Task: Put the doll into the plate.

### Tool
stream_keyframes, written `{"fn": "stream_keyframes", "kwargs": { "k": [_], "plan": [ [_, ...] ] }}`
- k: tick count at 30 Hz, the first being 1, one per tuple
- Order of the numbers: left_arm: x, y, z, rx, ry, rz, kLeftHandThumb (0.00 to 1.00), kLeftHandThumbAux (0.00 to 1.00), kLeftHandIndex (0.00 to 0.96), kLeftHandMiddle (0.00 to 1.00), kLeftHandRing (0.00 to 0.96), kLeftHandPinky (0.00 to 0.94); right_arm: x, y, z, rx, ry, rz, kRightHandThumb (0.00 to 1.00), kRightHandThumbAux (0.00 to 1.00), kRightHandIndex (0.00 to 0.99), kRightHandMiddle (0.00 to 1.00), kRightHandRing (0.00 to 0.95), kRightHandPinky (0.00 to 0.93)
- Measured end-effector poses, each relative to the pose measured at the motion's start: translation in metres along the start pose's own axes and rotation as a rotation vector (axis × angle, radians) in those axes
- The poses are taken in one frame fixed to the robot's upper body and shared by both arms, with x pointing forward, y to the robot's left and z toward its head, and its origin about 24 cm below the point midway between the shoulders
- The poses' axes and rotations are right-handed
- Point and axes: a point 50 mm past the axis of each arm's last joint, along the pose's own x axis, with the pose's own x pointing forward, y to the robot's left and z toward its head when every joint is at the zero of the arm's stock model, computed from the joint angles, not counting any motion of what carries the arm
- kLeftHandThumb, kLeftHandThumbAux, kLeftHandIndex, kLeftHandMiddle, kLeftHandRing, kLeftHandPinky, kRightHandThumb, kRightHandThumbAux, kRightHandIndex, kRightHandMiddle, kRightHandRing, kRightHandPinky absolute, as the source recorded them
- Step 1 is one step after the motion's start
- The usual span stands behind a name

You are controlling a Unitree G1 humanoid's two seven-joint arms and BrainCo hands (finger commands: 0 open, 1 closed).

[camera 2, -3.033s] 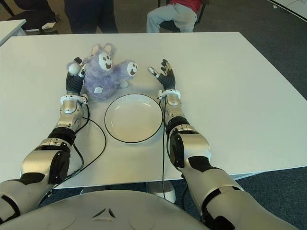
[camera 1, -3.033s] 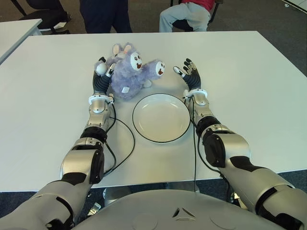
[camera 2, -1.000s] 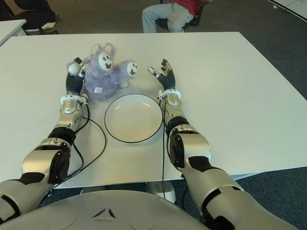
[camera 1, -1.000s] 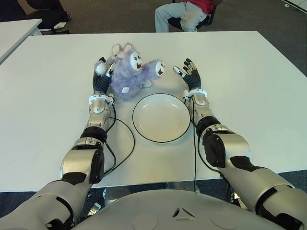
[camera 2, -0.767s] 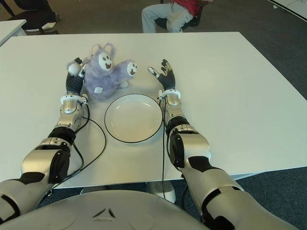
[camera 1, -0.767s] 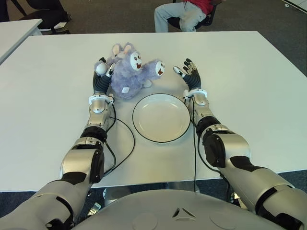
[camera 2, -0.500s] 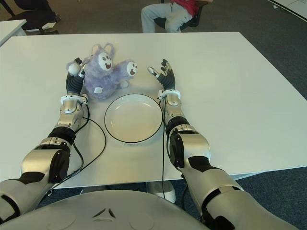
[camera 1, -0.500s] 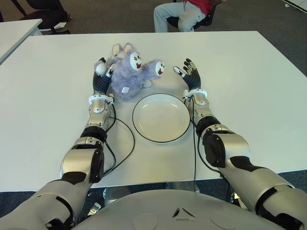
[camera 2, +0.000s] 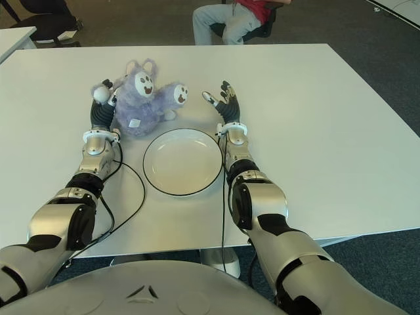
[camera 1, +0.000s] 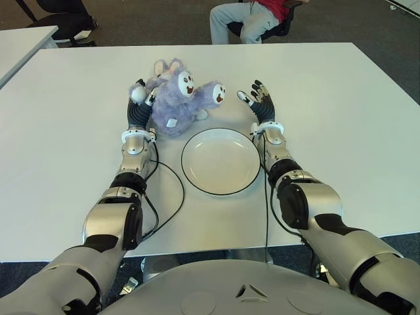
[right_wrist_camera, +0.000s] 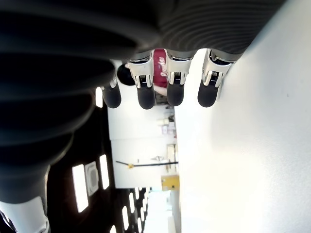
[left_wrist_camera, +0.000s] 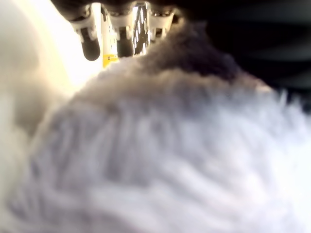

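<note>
Doll against left hand — grip unclear; right hand fingers apart, empty.

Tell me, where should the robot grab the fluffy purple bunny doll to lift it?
Probably around its round furry body, squeezed from both sides. The left hand is already against the doll's left side, and the open right hand waits apart on its right. The plate lies just in front.

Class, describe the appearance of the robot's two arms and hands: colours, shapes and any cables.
Both arms have rounded silver shells with black joints. A thin black cable loops off the left arm. The left hand and right hand have ribbed black wrist cuffs and silver fingers with dark tips.
</note>
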Motion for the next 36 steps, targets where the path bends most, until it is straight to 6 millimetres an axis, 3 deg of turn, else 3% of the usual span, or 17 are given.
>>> {"fn": "stream_keyframes", "kwargs": {
  "k": [36],
  "plan": [
    [0.0001, -0.0004, -0.0003, -0.002, 0.003, 0.0, 0.0, 0.479, 0.0, 0.063, 0.065, 0.064, 0.0003, -0.0027, 0.0005, -0.005, -0.001, -0.008, 0.059, 0.691, 0.001, 0.031, 0.023, 0.018]
  ]
}}
